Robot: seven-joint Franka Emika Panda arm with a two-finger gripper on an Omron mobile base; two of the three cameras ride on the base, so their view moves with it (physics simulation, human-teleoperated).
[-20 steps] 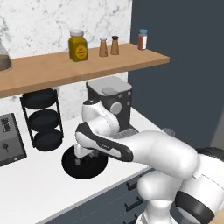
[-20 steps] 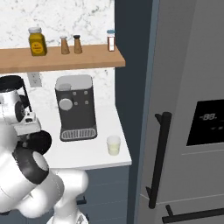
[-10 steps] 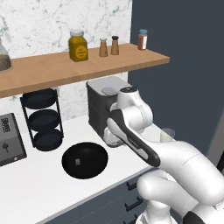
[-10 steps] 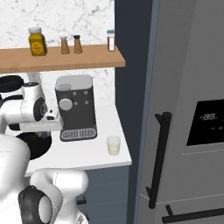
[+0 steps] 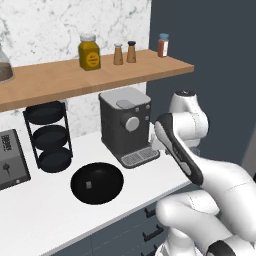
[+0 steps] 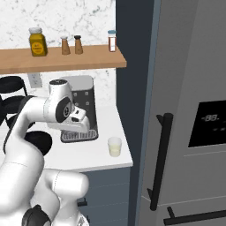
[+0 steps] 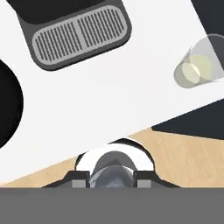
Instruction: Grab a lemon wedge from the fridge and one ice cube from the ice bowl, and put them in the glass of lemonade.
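As seen from the hand cam, the gripper (image 7: 112, 180) points down w/ its jaws closed on a pale grey lump, apparently the ice cube (image 7: 112, 171), which sits btw. the two finger tips. Beneath it lie the white counter (image 7: 131, 92) edge and wood-tone floor. Toward the top of that view is the ribbed drip tray (image 7: 78, 35) of the coffee machine (image 5: 125, 125); at upper right stands the glass of lemonade (image 7: 197, 68), upright, well apart from the gripper. In the right base view the hand hangs just in front of the machine, above the counter, w/ the glass near the counter's right edge, beside the fridge (image 6: 190, 88). Fridge doors are shut; a long black handle (image 6: 161, 163) and a black display panel (image 6: 209, 128) show on its front. The ice bowl (image 5: 107, 172) rests on the counter left of the machine in the left base view, w/ a second cube (image 5: 88, 184) lying inside it. Behind the bowl stands the tiered rack (image 5: 47, 135) of three black trays; a grey appliance (image 5: 10, 160) is at far left. On the wood shelf (image 5: 60, 82) above: a yellow jar (image 5: 89, 51), two shakers (image 5: 124, 53), and a red-filled bottle (image 5: 163, 45).
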